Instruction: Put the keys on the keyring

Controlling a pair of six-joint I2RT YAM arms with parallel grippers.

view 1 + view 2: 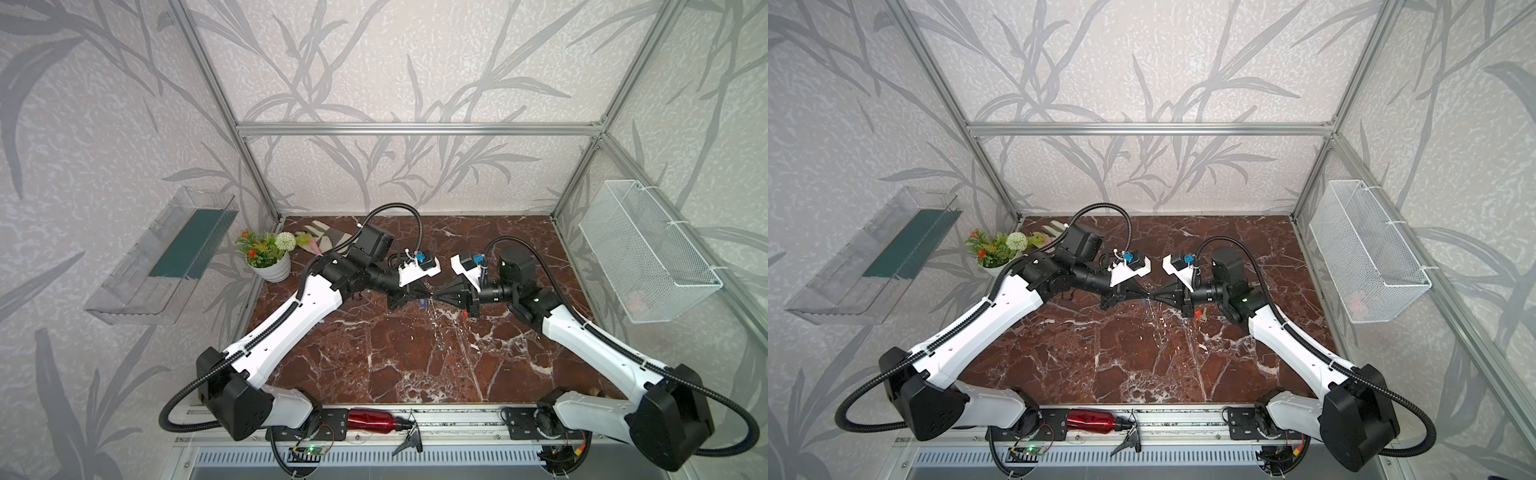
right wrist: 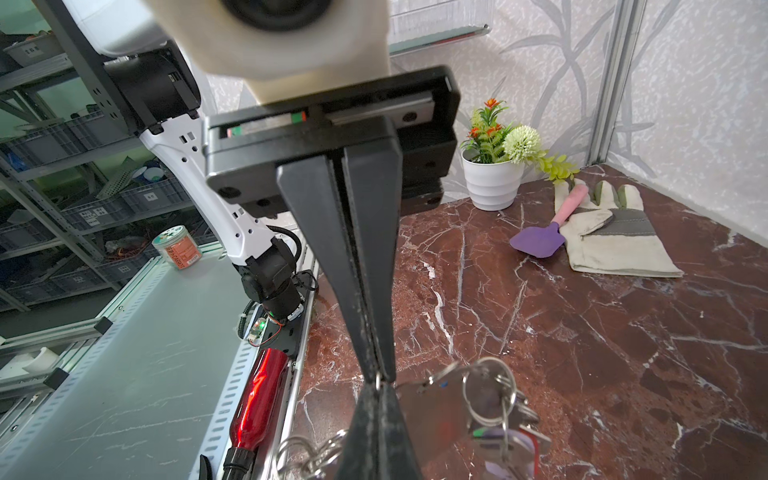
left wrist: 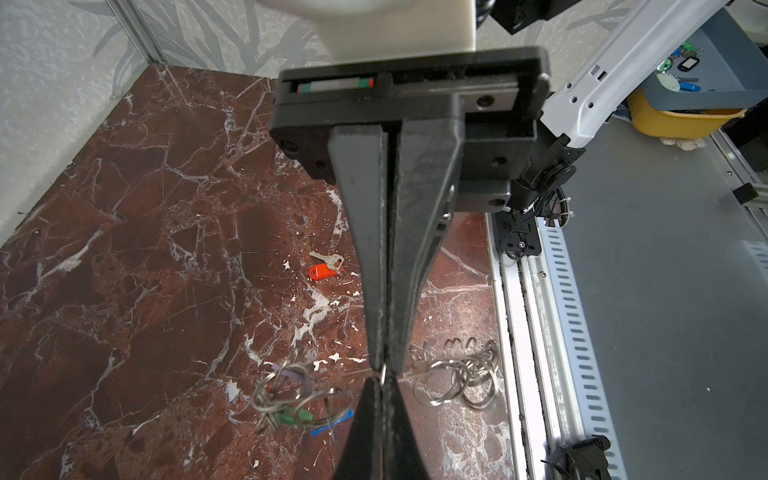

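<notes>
Above the middle of the marble table, my left gripper point(image 1: 428, 296) point(image 3: 384, 368) and right gripper point(image 1: 436, 296) point(image 2: 379, 378) meet tip to tip. Both are shut on one small split ring point(image 3: 383, 375) of the keyring. Its flat grey plate point(image 2: 432, 411) hangs beside the tips, with loose split rings point(image 3: 461, 380) on one side. On the other side, several keys point(image 3: 299, 401) with green and blue tags hang from it. A key with a red-orange tag point(image 3: 326, 268) point(image 1: 1198, 313) lies on the table under the right wrist.
A potted plant point(image 1: 268, 253), a work glove point(image 1: 328, 239) and a purple trowel point(image 2: 538, 241) sit at the back left. A red bottle point(image 1: 372, 419) lies on the front rail. A wire basket point(image 1: 648, 249) and a clear shelf point(image 1: 162, 257) hang on the side walls.
</notes>
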